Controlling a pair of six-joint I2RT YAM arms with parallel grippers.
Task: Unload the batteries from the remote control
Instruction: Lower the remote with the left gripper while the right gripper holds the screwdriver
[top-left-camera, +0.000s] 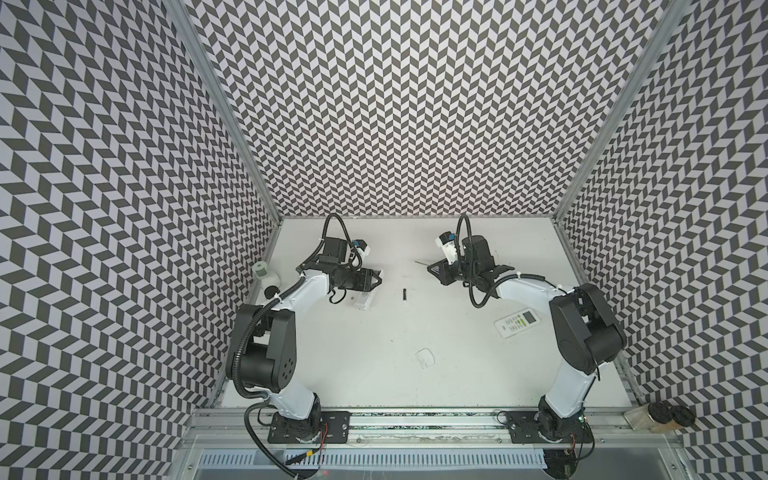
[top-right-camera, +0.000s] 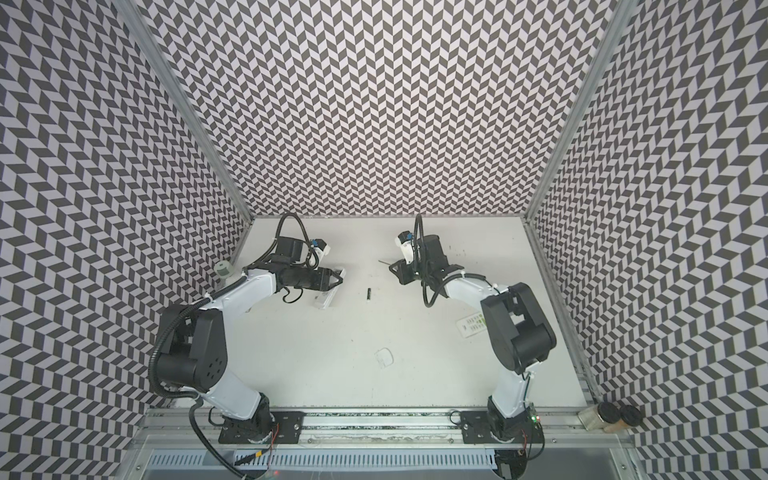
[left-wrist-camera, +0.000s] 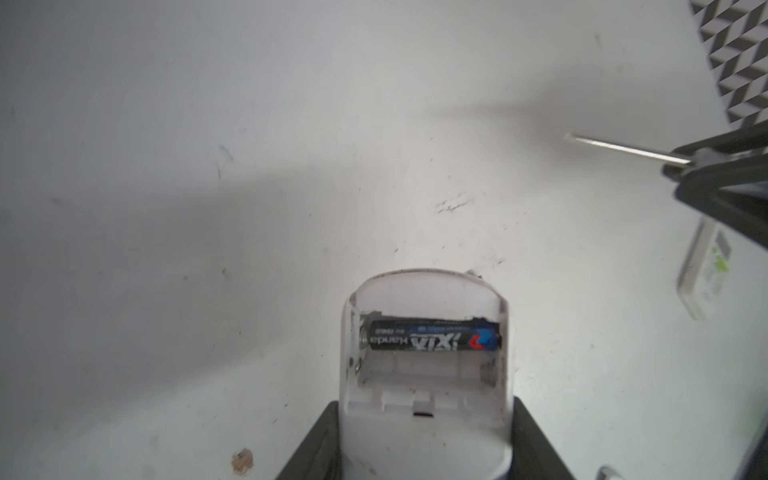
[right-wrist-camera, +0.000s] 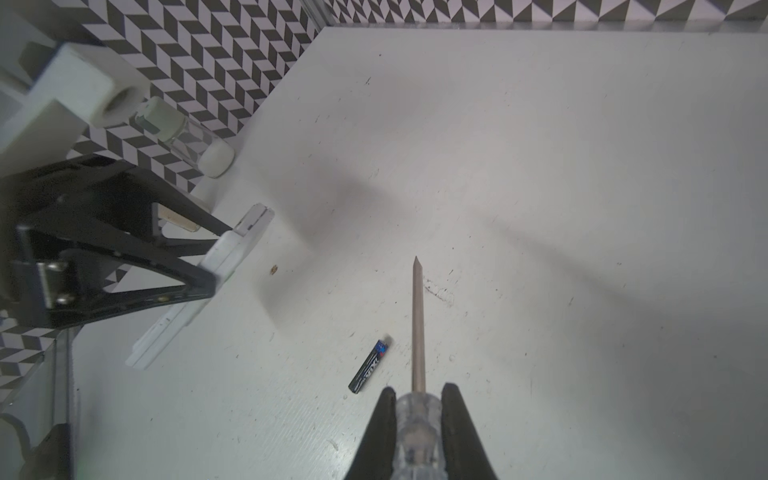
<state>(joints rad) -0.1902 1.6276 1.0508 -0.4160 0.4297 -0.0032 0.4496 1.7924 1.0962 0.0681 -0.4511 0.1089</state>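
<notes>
My left gripper (left-wrist-camera: 424, 419) is shut on a white remote control (left-wrist-camera: 424, 440), holding it by its sides above the table. Its battery bay lies uncovered. One black battery (left-wrist-camera: 432, 340) sits in the bay's far slot, and the slot nearer the gripper is empty. In both top views that gripper (top-left-camera: 376, 277) (top-right-camera: 338, 277) is at the left middle, holding the remote (top-left-camera: 365, 300). A second black battery (top-left-camera: 404, 294) (top-right-camera: 368, 293) (right-wrist-camera: 370, 365) lies loose on the table between the arms. My right gripper (right-wrist-camera: 417, 395) (top-left-camera: 434, 268) is shut on a clear-handled screwdriver (right-wrist-camera: 417, 324), whose tip points toward the left arm.
Another white remote (top-left-camera: 517, 323) (top-right-camera: 471, 324) lies face up near the right arm. A small clear piece (top-left-camera: 424, 358) rests on the table toward the front. A jar (top-left-camera: 264, 272) (right-wrist-camera: 178, 133) stands by the left wall. Two dark-lidded jars (top-left-camera: 660, 413) sit outside the front right corner.
</notes>
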